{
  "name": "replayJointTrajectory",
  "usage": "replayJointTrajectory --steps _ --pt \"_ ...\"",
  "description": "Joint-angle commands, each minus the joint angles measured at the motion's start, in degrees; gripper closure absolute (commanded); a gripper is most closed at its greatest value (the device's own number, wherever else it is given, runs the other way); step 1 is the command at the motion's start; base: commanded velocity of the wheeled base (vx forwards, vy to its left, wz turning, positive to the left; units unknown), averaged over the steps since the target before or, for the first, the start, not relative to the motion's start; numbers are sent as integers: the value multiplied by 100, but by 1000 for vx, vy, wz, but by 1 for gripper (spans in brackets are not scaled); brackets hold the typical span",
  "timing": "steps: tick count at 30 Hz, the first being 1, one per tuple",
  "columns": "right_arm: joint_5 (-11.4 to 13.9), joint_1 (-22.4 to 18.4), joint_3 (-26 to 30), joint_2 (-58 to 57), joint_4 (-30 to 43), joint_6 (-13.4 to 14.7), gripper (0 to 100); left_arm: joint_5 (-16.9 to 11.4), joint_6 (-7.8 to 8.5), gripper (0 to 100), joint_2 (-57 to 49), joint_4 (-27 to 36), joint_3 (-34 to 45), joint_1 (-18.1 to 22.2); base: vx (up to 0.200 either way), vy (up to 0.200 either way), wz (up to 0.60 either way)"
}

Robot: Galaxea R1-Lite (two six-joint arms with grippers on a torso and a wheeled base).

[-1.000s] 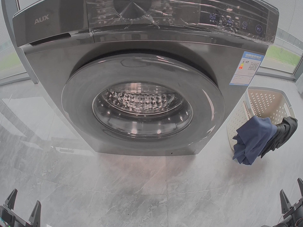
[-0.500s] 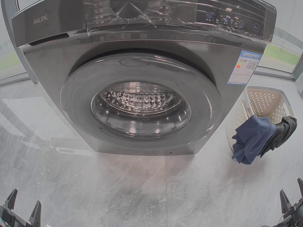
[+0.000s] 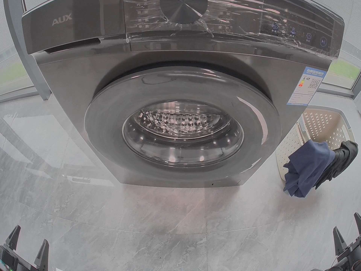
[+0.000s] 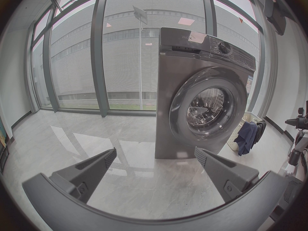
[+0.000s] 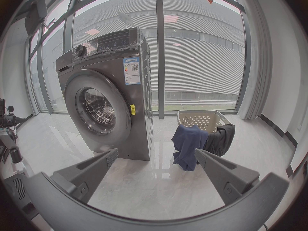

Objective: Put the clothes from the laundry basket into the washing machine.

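The left claw (image 3: pixel 29 241) and right claw (image 3: pixel 346 226) are held wide open over the floor (image 3: pixel 169 215). Beyond, the washing machine (image 3: pixel 180 76) is seen (door shut). At its right, a blue garment (image 3: pixel 306 166) and a black garment (image 3: pixel 340 159) are draped over the rim of the laundry basket (image 3: pixel 323 123).

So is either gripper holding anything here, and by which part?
Nothing is held. The left gripper and right gripper are both open and empty; the blue garment and black garment hang over the laundry basket rim, untouched.

Grey washing machine (image 3: pixel 180 95), cream basket (image 3: pixel 323 123), navy (image 3: pixel 306 166) and black clothes (image 3: pixel 340 159).
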Motion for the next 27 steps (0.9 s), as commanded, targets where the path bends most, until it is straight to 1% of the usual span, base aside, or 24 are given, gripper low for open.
replayJointTrajectory --steps 1,2,8,12,15,17,18,19,21,23,25,26,27 --pt "4 -4 101 -93 -2 -4 0 0 5 0 -60 0 84 0 0 0 0" --pt "-4 -4 101 -93 -2 5 0 0 14 0 -60 0 84 0 0 0 0" --pt "4 -13 101 -93 -2 -13 0 0 23 0 -60 -9 84 0 200 0 0" --pt "4 -4 101 -93 7 49 0 0 14 0 -60 -9 84 0 0 0 0" --pt "22 -4 40 -93 -90 22 0 0 5 0 -60 -9 84 0 0 0 0" --pt "13 48 -549 83 -397 93 0 0 5 0 -60 -9 84 0 0 0 0" --pt "13 48 -549 83 -397 93 0 0 5 0 -60 -9 84 0 0 0 0" --pt "22 171 -866 962 -459 233 0 0 23 0 -60 -9 84 0 0 0 0" --pt "31 356 -716 1472 -529 286 0 0 14 0 -60 -9 84 0 0 0 0" --pt "31 576 -488 1753 -555 268 0 0 14 0 -60 -9 84 0 0 0 0" --pt "40 708 -409 1964 -520 260 0 0 5 0 -60 -9 84 9 200 0 0" --pt "84 743 -400 2034 -476 260 0 0 -4 0 -60 -9 84 0 200 0 0" --pt "189 795 -400 2193 -459 260 0 0 -4 0 -60 -9 84 0 0 0 0"
